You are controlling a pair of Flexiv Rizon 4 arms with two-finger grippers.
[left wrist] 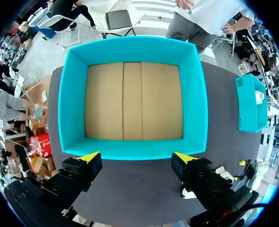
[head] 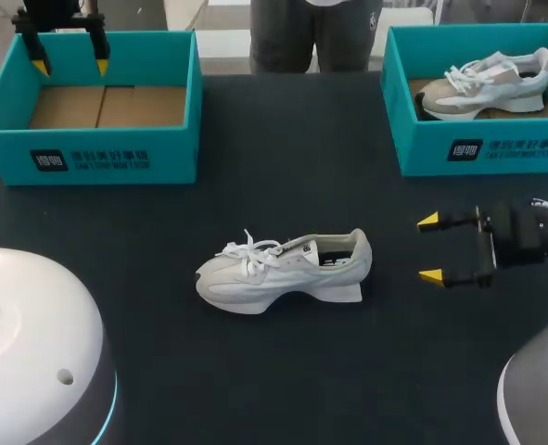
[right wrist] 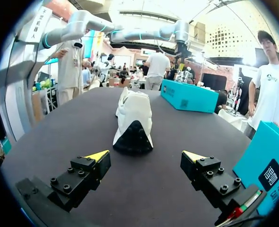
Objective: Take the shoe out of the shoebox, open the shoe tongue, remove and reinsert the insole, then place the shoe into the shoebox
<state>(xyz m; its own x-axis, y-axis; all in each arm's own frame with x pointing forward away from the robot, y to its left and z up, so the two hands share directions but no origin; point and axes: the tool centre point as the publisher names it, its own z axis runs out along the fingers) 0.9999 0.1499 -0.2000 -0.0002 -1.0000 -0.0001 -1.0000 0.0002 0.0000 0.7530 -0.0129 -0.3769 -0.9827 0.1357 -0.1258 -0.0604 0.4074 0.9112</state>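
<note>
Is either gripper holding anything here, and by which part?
Nothing is held. The left gripper is open above the empty teal cardboard shoebox; the right gripper is open, short of the heel of the white lace-up sneaker.

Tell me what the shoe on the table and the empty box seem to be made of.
The shoe: probably white textile with smoother synthetic panels, matte; woven laces and a dark rubbery heel tread show. The empty box: likely cardboard, matte teal walls; its floor shows bare brown flaps.
</note>
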